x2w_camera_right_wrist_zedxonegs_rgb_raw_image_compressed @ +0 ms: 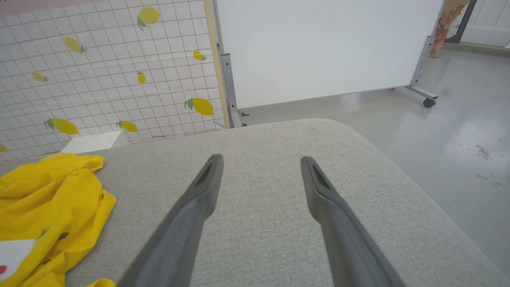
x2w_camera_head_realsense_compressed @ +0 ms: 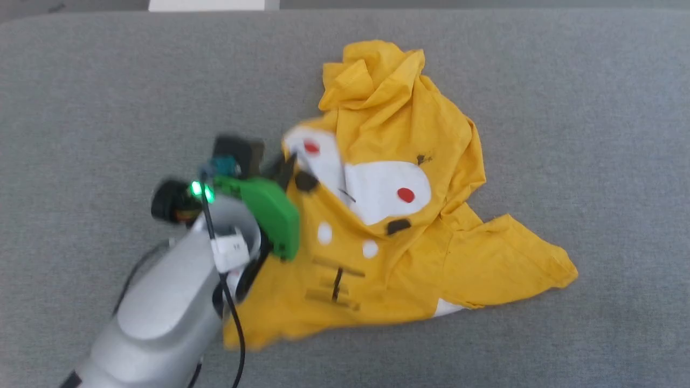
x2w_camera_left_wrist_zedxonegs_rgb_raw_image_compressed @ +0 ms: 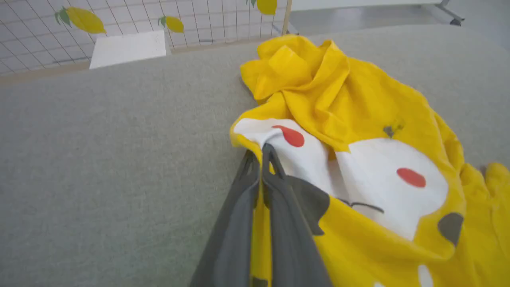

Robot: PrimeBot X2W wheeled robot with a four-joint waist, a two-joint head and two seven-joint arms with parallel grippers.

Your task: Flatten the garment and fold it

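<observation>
The garment (x2w_camera_head_realsense_compressed: 399, 242) is seen lying crumpled on the grey fabric-covered table (x2w_camera_head_realsense_compressed: 97, 81), a little right of the middle in the head view. It is not flattened: a bunched heap of yellow cloth is raised at its far end, the printed face with white patches and red dots is creased across the middle, and one part is spread out toward the lower right.

The left claw (x2w_camera_head_realsense_compressed: 287, 164) is placed at the garment's left edge. In the left wrist view the left claw (x2w_camera_left_wrist_zedxonegs_rgb_raw_image_compressed: 261, 153) is shown pressed together, with a fold of the garment (x2w_camera_left_wrist_zedxonegs_rgb_raw_image_compressed: 358, 99) pinched between the two dark fingers (x2w_camera_left_wrist_zedxonegs_rgb_raw_image_compressed: 287, 223) just beside a red dot on a white patch. The cloth at the pinch is drawn up into a small ridge.

The right claw (x2w_camera_right_wrist_zedxonegs_rgb_raw_image_compressed: 259, 159) is held spread wide, with nothing between its fingers, over a bare part of the table (x2w_camera_right_wrist_zedxonegs_rgb_raw_image_compressed: 259, 247) near a rounded corner. The garment (x2w_camera_right_wrist_zedxonegs_rgb_raw_image_compressed: 48, 199) is seen well apart from it, at the lower left of that view.

Beyond the table, a lemon-patterned tiled panel (x2w_camera_right_wrist_zedxonegs_rgb_raw_image_compressed: 99, 79), a white board (x2w_camera_right_wrist_zedxonegs_rgb_raw_image_compressed: 318, 48) on castors and a grey floor (x2w_camera_right_wrist_zedxonegs_rgb_raw_image_compressed: 458, 119) are visible.
</observation>
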